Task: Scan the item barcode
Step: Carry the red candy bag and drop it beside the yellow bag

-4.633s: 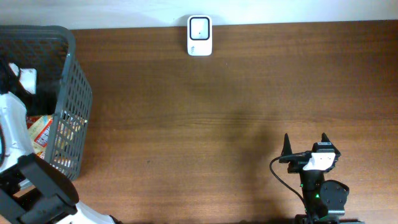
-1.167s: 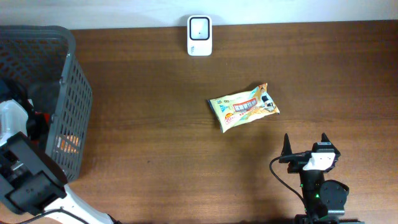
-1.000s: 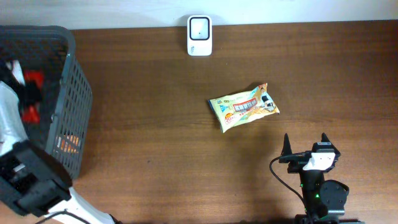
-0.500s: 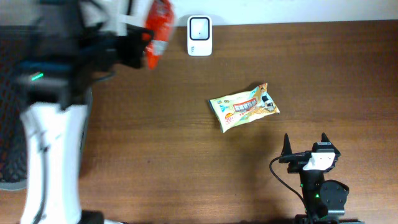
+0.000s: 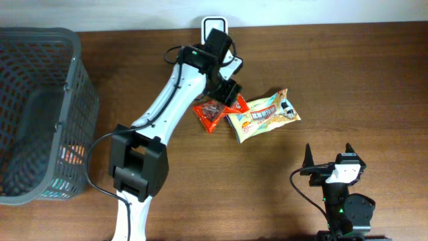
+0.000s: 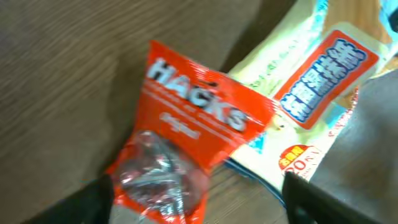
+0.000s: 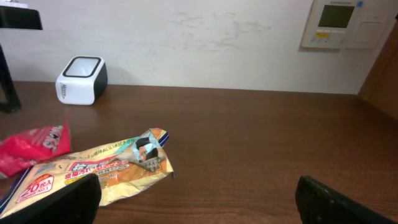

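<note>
Right gripper, lower right of the overhead frame, sits with fingers spread wide, holding nothing. At centre, the left gripper hangs with its fingers apart above a red HACKS sweet packet lying on the brown wooden table, touching a yellow snack packet. At the top edge stands a white box-shaped scanner.

Basket: at the left end of the table, well apart from the rest.
Scanner: far edge, centre, partly under the left arm.
Candy bag: mid-table, in front of the scanner, its right corner lapping the snack packet.
Snack packet: just right of the candy bag.
Left gripper: above the candy bag.
Right gripper: near edge, right, in front of the packet.
</note>
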{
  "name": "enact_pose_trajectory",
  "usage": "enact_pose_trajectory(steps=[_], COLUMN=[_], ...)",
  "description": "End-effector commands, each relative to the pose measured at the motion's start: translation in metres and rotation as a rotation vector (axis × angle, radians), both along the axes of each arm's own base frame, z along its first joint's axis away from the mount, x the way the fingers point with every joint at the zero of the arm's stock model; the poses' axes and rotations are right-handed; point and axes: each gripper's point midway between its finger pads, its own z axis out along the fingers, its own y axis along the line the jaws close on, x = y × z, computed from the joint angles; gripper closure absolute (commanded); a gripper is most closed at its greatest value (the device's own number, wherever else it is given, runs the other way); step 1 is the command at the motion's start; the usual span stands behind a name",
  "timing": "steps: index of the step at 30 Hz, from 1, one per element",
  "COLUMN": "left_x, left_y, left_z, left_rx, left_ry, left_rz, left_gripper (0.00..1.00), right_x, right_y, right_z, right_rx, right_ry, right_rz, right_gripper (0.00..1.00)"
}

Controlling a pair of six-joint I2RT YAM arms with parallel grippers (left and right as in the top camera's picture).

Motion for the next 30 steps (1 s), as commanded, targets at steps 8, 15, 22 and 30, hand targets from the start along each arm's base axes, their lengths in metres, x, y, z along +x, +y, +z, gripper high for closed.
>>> enact_pose_trajectory(steps=[8,15,22,30], left_x=[-0.018,-0.076,-0.097,-0.119], left_y=[0.122,0.391,0.485,0.476], left_z=[0.314,0.360,0.195,0.023], left_rx=[-0.153,-0.171,-0.215,-0.205], left_ry=[-0.573,-0.663,-0.015,0.448], left_rz=[0.237,1.200,1.572,1.810], left_gripper=[0.00,0.01,0.10,0.16], right_x=[0.000,0.000,0.000,0.000], right_y=[0.000,0.000,0.000,0.000], right_z=[-0.003,-0.003,-0.003,-0.003], right_rx=[0.001,0.001,0.001,0.001], right_ry=[0.003,0.003,0.003,0.003], right_rz=[0.000,0.000,0.000,0.000], right_gripper=[0.02,0.02,0.02,0.02])
